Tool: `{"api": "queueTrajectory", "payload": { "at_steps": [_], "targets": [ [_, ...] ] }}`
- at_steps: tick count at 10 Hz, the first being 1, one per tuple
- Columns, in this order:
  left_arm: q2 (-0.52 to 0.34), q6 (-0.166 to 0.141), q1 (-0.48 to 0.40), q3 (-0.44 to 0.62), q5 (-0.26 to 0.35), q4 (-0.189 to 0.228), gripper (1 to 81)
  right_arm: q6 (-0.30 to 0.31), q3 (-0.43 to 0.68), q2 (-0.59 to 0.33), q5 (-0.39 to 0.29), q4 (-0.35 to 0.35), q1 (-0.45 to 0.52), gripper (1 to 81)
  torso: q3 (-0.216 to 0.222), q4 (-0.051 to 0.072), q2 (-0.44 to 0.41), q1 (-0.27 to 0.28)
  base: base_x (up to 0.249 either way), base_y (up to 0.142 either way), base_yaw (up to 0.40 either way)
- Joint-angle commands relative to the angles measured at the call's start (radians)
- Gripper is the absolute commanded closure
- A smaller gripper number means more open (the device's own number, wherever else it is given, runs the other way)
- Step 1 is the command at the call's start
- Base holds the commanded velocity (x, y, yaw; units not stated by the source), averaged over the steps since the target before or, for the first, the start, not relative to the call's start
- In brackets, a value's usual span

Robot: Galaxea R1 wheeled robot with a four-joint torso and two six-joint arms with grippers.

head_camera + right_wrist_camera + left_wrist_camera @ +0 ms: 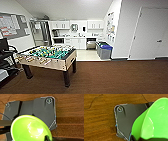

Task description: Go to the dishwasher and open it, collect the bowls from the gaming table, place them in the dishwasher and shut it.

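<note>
- Room's a break area with brown carpet (112, 77) up front and a small kitchenette at the far end, white cabinets (75, 25) above the counter.
- The dishwasher (91, 43) sits under that counter at the back and looks pulled open, though it's small and far off, so not sure.
- A tall steel fridge (40, 32) stands at the far left of the kitchenette, and grey bins with a blue lid (104, 50) stand along the right wall.
- The foosball table (50, 57) is on the left, green field, rods, dark legs, standing on the carpet.
- White door (150, 32) on the right, a noticeboard (11, 25) on the left wall.
- Left wrist view: a lime green bowl (154, 121) sits big and tilted right at the camera, brown wood-grain surface below. Seems to be held, but I can't tell whether the claw is clenched.
- Right wrist view: another green bowl (31, 129), opening facing the camera, with a dark finger (47, 138) crossing its rim. Looks grasped there.
</note>
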Motion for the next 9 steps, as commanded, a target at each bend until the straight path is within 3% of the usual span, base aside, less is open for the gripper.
{"api": "queueTrajectory", "payload": {
  "at_steps": [1, 3, 9],
  "targets": [
    [-0.017, 0.000, -0.048, -0.007, 0.036, 0.008, 81.1, 0.000, -0.008, -0.015, -0.043, -0.005, 0.033, 81.1, 0.000, 0.000, 0.000, 0.000, 0.132, -0.071, 0.000],
    [-0.016, 0.000, -0.048, -0.007, 0.036, 0.008, 81.1, 0.000, -0.008, -0.015, -0.043, -0.005, 0.033, 81.1, 0.000, 0.000, 0.000, 0.000, 0.133, -0.067, 0.000],
    [-0.016, 0.000, -0.048, -0.007, 0.036, 0.008, 81.1, 0.000, -0.008, -0.016, -0.043, -0.003, 0.032, 81.1, 0.000, 0.000, 0.000, 0.000, 0.133, 0.000, 0.000]
  ]
}}
